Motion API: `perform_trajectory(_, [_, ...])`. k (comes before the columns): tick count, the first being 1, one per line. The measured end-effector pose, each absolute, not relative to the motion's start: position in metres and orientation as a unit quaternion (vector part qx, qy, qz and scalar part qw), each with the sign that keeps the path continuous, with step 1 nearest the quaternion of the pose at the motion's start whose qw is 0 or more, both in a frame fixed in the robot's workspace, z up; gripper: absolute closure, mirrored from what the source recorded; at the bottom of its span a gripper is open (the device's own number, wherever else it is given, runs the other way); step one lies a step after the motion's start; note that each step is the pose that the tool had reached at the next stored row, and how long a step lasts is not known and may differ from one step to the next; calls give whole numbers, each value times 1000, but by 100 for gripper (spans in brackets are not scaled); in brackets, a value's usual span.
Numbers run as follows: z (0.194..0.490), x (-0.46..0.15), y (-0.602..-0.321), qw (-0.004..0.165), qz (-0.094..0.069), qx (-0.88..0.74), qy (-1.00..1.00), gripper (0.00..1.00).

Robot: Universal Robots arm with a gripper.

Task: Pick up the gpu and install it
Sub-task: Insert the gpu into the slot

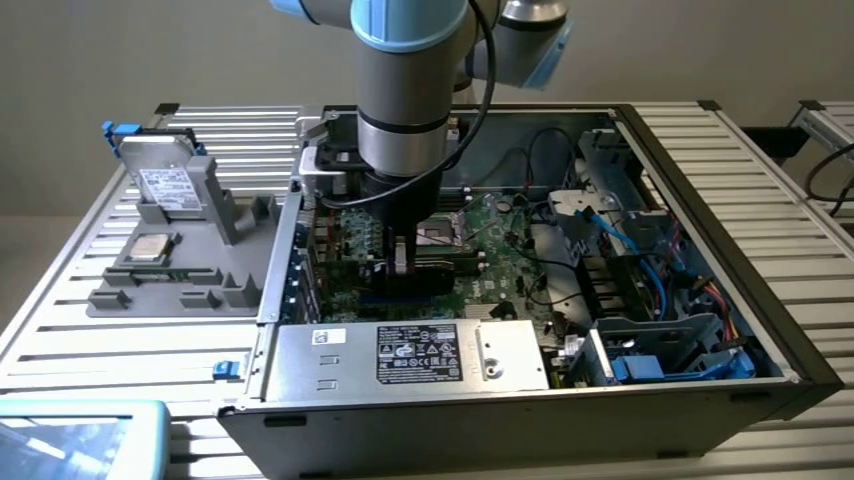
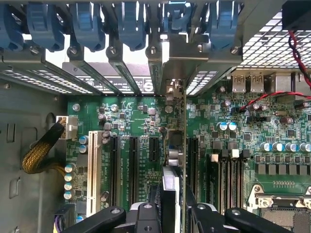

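Note:
The gpu (image 1: 404,272) stands on edge inside the open computer case (image 1: 747,300), low over the green motherboard (image 1: 487,280), with my gripper (image 1: 400,258) shut on its top edge. In the wrist view the gpu (image 2: 176,145) appears edge-on as a thin strip. It runs from between my black fingers (image 2: 146,216) towards the rear slot openings, and its metal end bracket (image 2: 167,63) stands at the case's back wall. The gripper (image 2: 172,218) grips it from both sides. The card's lower edge and the slot beneath it are hidden by the card itself.
Black expansion slots (image 2: 114,165) and a white slot (image 2: 92,170) lie beside the card, with blue latches (image 2: 87,24) above the rear openings. A labelled power supply (image 1: 414,355) sits at the case front, and cables and a drive cage (image 1: 641,300) at the exterior view's right. A grey tray (image 1: 187,290) holds a drive (image 1: 167,185).

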State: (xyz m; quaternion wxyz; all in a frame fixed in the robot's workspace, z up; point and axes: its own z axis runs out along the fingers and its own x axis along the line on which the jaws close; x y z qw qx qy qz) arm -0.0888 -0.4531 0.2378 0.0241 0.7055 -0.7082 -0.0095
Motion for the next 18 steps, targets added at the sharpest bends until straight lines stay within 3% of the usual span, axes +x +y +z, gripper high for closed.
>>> perform_trajectory(18, [238, -89, -454, 20, -13, 712, -702, 71])
